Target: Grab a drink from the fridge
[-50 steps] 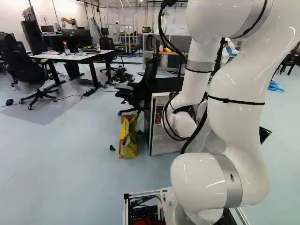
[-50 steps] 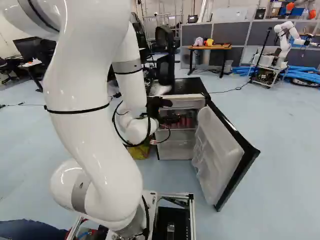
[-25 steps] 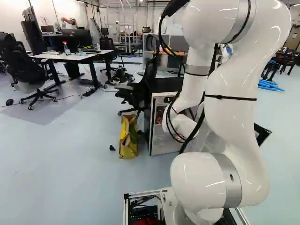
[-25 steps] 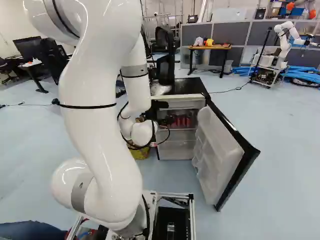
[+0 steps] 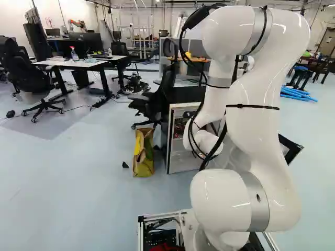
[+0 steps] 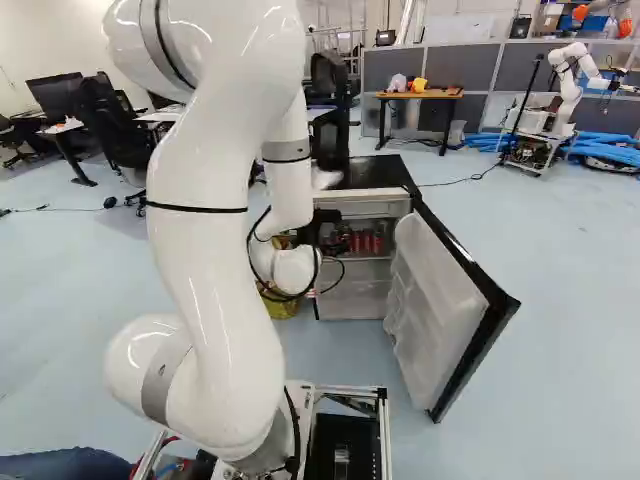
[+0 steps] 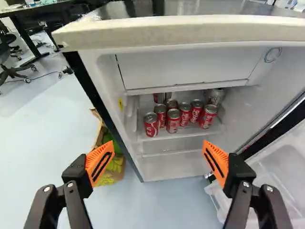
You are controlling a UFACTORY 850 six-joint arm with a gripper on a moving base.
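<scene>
Room: pale floor (image 5: 78,172) around the fridge (image 6: 350,297); the wooden table (image 6: 430,94) and another robot (image 6: 568,92) stand well beyond it. A black chair (image 5: 155,102) is close to the fridge, and a yellow bag (image 5: 143,157) sits on the floor beside it, on the side away from the hinge.

Fridge: door (image 6: 440,300) wide open, leaving the front clear for entry. White arm (image 6: 215,270) reaches toward the opening.

Surface: no worktop is involved; the drinks stand on a shelf (image 7: 190,132) inside the fridge, under the closed freezer compartment (image 7: 183,67).

Tool (image 7: 158,160): outside the fridge opening, spread wide, orange pads (image 7: 217,160) well apart, nothing between them.

Red cans (image 7: 173,122): grouped upright on the shelf, ahead of the tool and deeper within the fridge, roughly in line with the gap. Long axes vertical; the fingers stand to either side, which suits closing across a can's width. The next move, in my judgement, is a straight advance inward. Risk noted: close spacing; a finger may topple a neighbour.
</scene>
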